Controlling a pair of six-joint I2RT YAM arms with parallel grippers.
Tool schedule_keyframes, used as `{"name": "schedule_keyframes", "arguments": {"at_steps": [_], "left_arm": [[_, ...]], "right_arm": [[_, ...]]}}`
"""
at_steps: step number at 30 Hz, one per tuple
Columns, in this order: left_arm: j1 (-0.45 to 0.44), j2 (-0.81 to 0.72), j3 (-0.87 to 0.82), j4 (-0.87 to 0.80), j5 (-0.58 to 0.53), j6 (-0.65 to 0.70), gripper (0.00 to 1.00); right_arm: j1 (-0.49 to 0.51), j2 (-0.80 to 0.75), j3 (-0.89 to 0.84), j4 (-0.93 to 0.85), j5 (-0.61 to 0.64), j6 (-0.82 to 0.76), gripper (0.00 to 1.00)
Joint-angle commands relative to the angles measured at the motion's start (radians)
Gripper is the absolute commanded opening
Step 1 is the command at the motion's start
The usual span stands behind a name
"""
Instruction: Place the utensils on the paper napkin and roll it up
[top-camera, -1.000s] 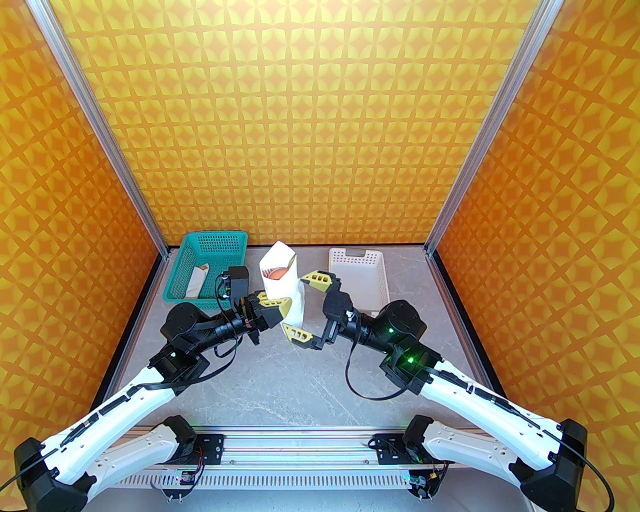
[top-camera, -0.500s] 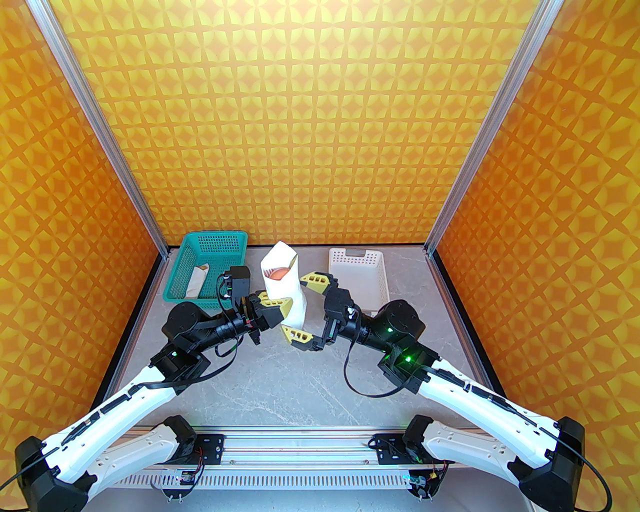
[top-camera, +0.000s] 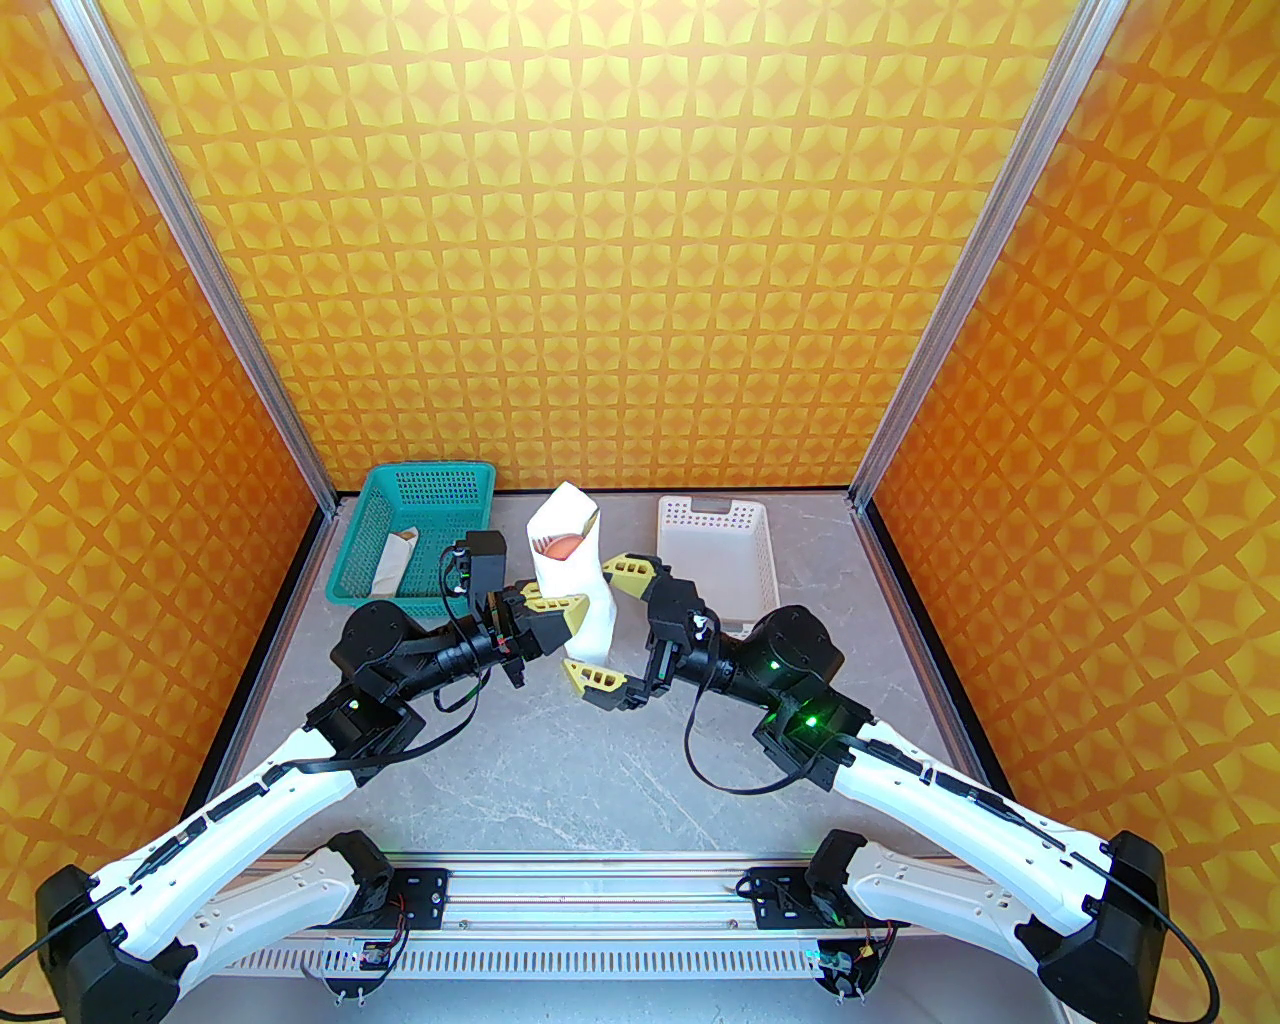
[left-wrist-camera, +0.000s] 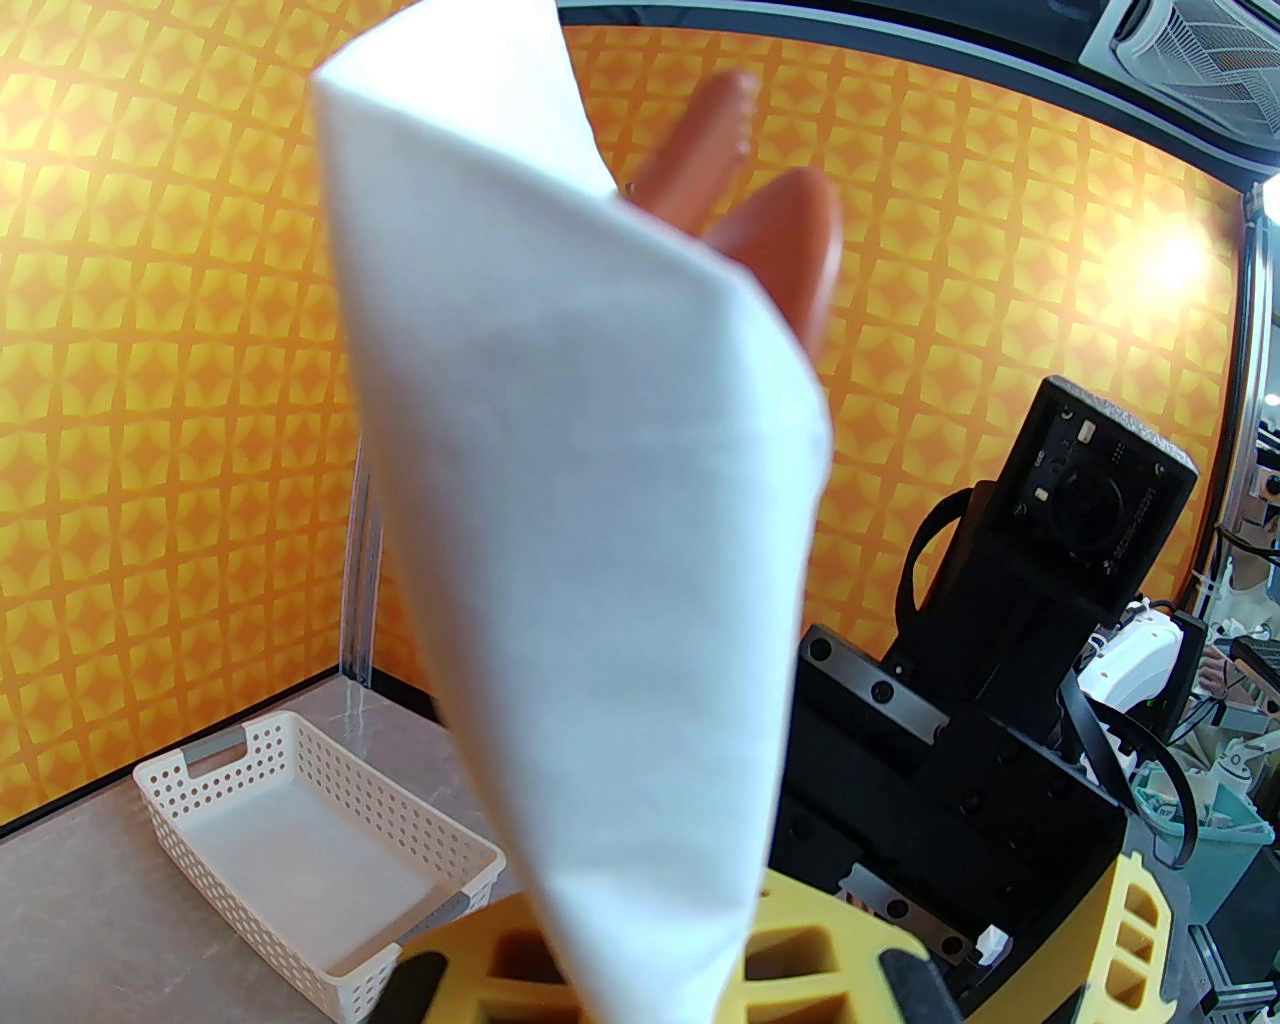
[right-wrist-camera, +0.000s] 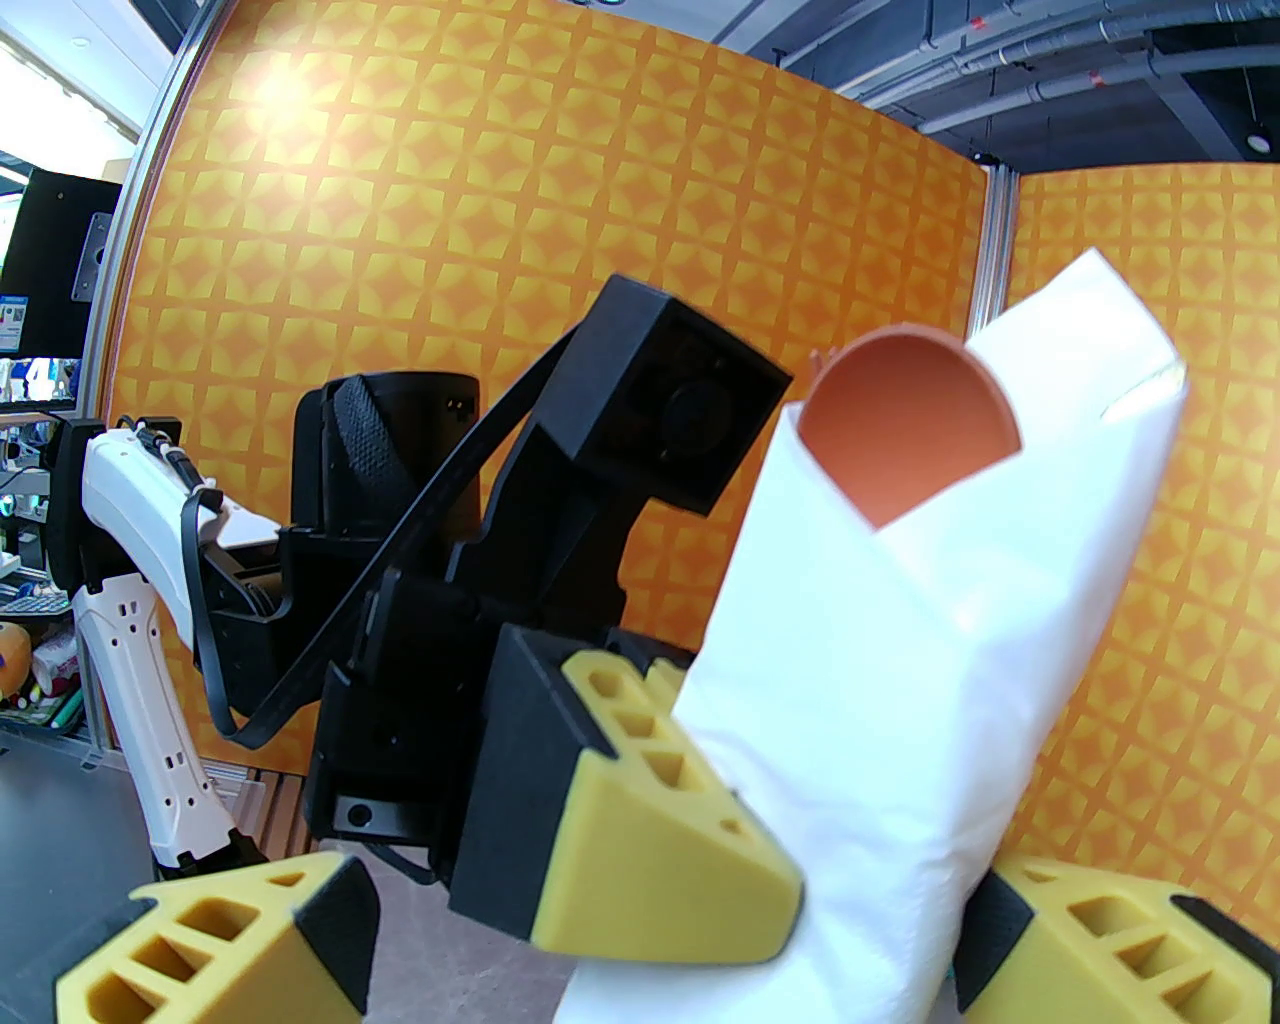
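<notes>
The paper napkin is rolled into an upright white cone held above the table, and my left gripper is shut on its lower part. The reddish-brown spoon bowl peeks out of the open top, and so does it in the right wrist view. In the left wrist view, the rolled napkin rises from my yellow fingers, with orange utensil tips above it. My right gripper is open, its fingers standing on either side of the roll's base without touching it.
A green basket at the back left holds a slim white paper tube with a tan tip. A white perforated basket stands at the back right, close behind the right wrist. Orange patterned walls enclose the table.
The right gripper has crept a little left, closer around the roll's base. The left gripper and the roll have shifted slightly right, and the roll stands straighter.
</notes>
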Motion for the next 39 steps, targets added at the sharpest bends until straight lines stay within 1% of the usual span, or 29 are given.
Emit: {"name": "schedule_keyframes", "arguments": {"at_steps": [1,9,21,27,33,39], "left_arm": [[-0.005,0.005,0.040,0.054,0.001,0.009,0.00],[-0.006,0.013,0.039,0.069,-0.005,0.003,0.00],[-0.006,0.015,0.034,0.083,-0.019,-0.006,0.00],[-0.006,0.021,0.036,0.082,-0.019,-0.007,0.00],[-0.006,0.027,0.040,0.086,-0.019,-0.014,0.00],[-0.006,0.036,0.041,0.092,-0.019,-0.019,0.00]], "right_arm": [[0.006,-0.009,-0.016,0.027,-0.015,0.030,0.99],[0.013,-0.005,-0.037,0.038,0.003,0.041,0.98],[0.021,0.011,-0.053,0.033,0.014,0.047,0.93],[0.023,0.030,-0.035,0.018,0.011,0.047,0.89],[0.026,0.063,-0.012,0.019,0.000,0.047,0.88],[0.027,0.088,0.013,0.030,-0.020,0.053,0.85]]}}
